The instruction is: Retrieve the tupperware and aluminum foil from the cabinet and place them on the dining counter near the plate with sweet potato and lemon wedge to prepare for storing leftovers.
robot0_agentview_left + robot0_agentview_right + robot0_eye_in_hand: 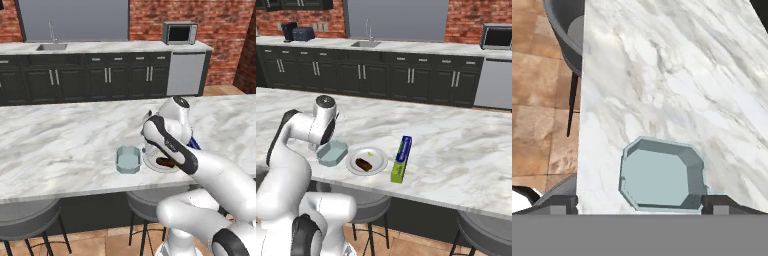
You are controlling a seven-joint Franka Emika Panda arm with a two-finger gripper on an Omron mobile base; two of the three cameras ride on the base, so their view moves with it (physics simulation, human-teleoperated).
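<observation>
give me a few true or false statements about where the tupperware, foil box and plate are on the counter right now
1. The tupperware sits on the marble dining counter just left of the plate in the right base view. True.
2. The aluminum foil box lies inside the tupperware. False: it lies on the counter on the plate's other side.
3. The pincer is shut on the tupperware. False: its fingertips stand wide apart, with the tupperware resting on the counter below them.
4. The plate holds a brown sweet potato and a small lemon wedge. True.
5. The tupperware has a lid on. False: it is open and looks empty in the hand view.
</observation>
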